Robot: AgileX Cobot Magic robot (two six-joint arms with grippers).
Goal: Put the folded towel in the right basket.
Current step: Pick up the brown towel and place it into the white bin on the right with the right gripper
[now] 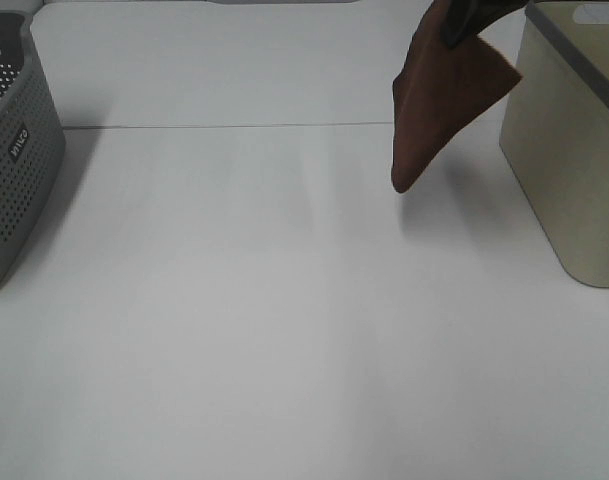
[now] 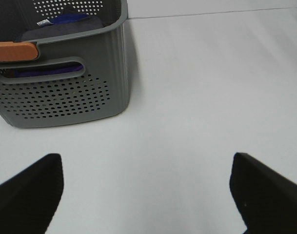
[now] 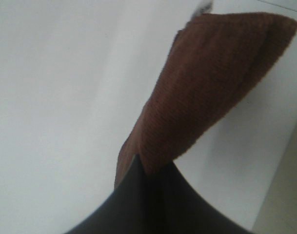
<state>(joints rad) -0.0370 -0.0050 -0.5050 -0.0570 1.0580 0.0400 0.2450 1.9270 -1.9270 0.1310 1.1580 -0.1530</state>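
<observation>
The right gripper (image 1: 462,28) was clamped on the towel (image 1: 439,110), which hung above the table (image 1: 234,330) near its far right corner, just beside the bin (image 1: 574,170) and outside it. The left gripper (image 2: 146,195) had its jaws apart, near the grey basket (image 2: 65,92).

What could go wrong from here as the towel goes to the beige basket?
1. The towel hangs loose from the right hand, pinched at one end. Its low tip could snag on the rim of the beige basket if it crosses too low.
2. With so little cloth in the grip, it may slip out, or land unfolded.
</observation>
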